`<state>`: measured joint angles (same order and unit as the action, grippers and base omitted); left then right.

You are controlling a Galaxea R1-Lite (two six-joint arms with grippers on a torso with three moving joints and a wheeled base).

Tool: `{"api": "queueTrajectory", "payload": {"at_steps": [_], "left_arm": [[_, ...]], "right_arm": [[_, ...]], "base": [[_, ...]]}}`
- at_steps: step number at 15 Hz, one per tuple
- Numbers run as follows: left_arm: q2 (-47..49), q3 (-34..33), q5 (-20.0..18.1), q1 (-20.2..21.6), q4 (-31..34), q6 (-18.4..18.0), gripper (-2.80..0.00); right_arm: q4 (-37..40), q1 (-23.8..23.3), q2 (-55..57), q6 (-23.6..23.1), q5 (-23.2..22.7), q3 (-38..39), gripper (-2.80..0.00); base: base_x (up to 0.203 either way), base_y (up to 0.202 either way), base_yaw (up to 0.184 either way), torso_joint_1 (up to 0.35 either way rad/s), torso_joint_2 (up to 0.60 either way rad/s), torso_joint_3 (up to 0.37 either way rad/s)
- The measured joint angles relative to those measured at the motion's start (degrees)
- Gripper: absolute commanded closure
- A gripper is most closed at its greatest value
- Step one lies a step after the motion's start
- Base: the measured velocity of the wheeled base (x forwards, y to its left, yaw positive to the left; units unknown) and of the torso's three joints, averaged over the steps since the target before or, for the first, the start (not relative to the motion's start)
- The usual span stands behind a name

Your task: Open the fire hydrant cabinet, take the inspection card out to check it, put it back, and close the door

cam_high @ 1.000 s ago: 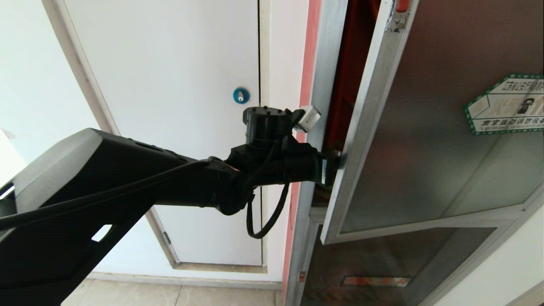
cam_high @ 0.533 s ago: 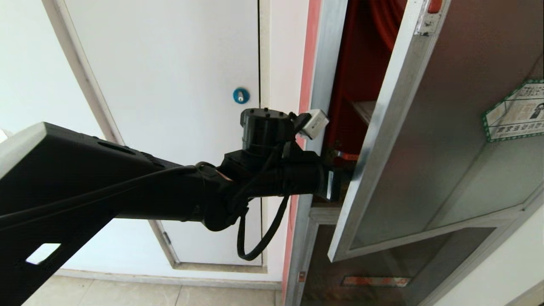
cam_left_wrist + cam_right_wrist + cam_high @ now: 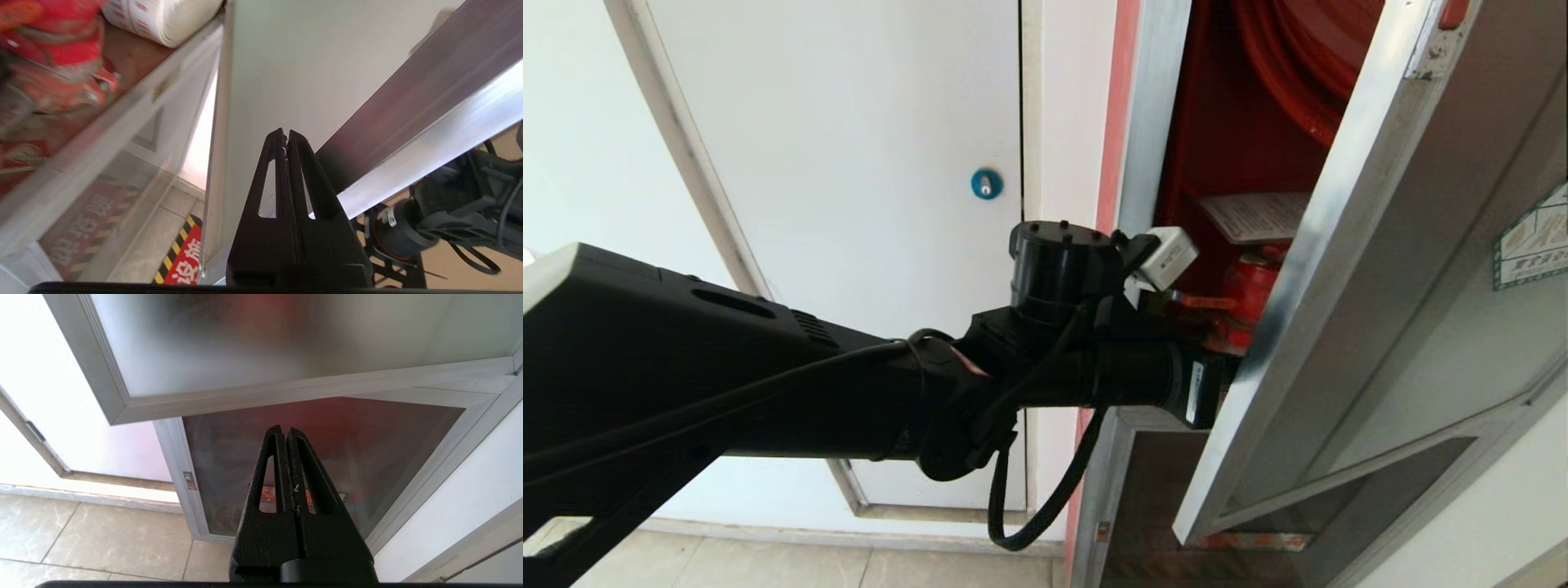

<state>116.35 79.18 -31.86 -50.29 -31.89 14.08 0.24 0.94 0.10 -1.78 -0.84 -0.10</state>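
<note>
1. One change stands out: the door [image 3: 1347, 269] has swung wider on the fire hydrant cabinet [image 3: 1143, 106], now baring the inspection card [image 3: 1254, 216] and the red valve [image 3: 1245, 298] inside.
2. The left claw [image 3: 285, 134], pinched shut and empty, sits behind the door's edge; only its wrist view shows the white hose [image 3: 163, 18].
3. Only the right wrist view shows the right claw [image 3: 284, 430], also shut and empty, low beneath the door.

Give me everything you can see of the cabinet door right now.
The door is a silver aluminium frame around pale grey-green, frosted glass, swung partly open and hinged on the robot's right. A red latch sits at the top of its free edge, and a green-bordered white sticker shows on the glass, partly cut off. The left gripper, fingers shut, reaches behind the free edge and seems to press on the inner side. Past the edge the cabinet's red interior is exposed.
</note>
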Motion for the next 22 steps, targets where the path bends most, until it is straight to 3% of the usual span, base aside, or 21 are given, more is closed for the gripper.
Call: {"api": "queueTrajectory", "payload": {"at_steps": [8,22], "left_arm": [[-2.86,-4.44,-0.25,-4.51,0.12,-0.26,0.0],[-2.1,-6.61,-0.22,-13.95,0.22,-0.28,0.0]], "right_arm": [[0.02,0.0,0.0,0.0,0.0,0.0,0.0],[0.01,0.0,0.0,0.0,-0.01,0.0,0.0]], "base": [[0.0,0.0,0.0,0.0,0.0,0.0],[0.0,0.0,0.0,0.0,0.0,0.0]]}}
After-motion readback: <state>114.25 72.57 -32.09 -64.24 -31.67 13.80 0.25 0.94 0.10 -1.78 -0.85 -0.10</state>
